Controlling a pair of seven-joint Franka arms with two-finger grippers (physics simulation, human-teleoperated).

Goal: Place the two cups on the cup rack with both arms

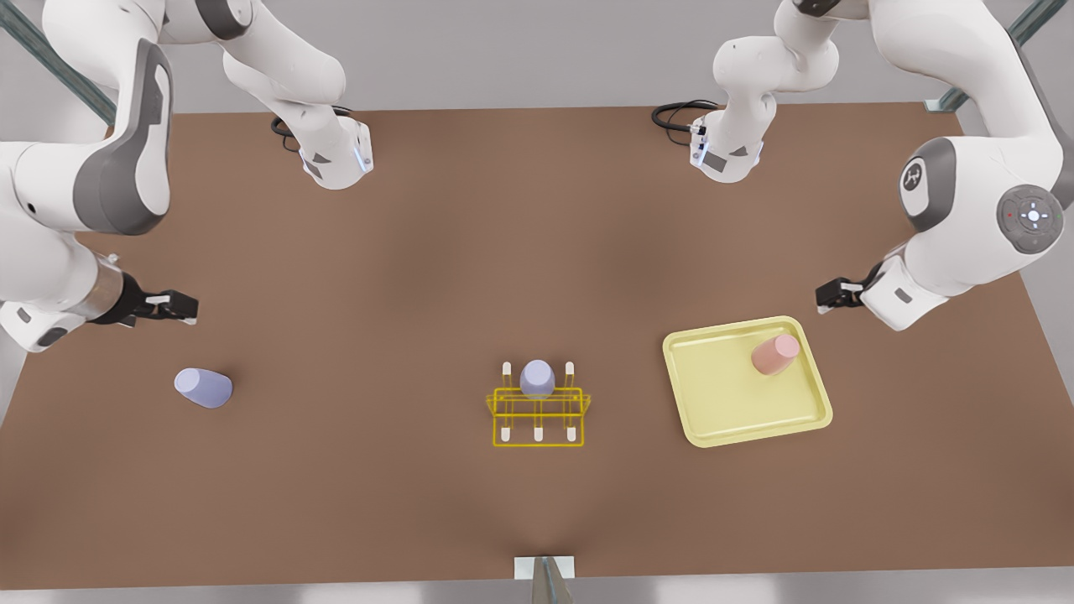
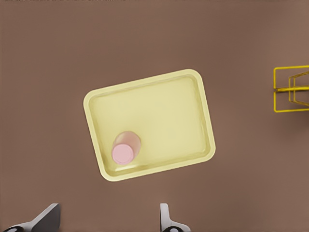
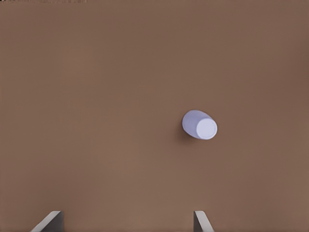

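Left tool (image 1: 826, 294) spread above far right tray (image 1: 710, 419) edge, pink cup (image 1: 774, 354) on tray; right tool (image 1: 186, 307) spread near lavender cup (image 1: 203, 387) on table (image 1: 403, 252); descend square over each cup, then carry to cup rack (image 1: 538, 417).

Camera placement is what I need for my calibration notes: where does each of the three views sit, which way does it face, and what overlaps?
Front view: high, looking down on the table, both arms, a lavender cup on the cup rack.
Left wrist view: above the tray, facing down on the pink cup; own open left gripper.
Right wrist view: facing down on the loose lavender cup; own open right gripper.
Shared: front and left wrist views both show tray, pink cup, rack.
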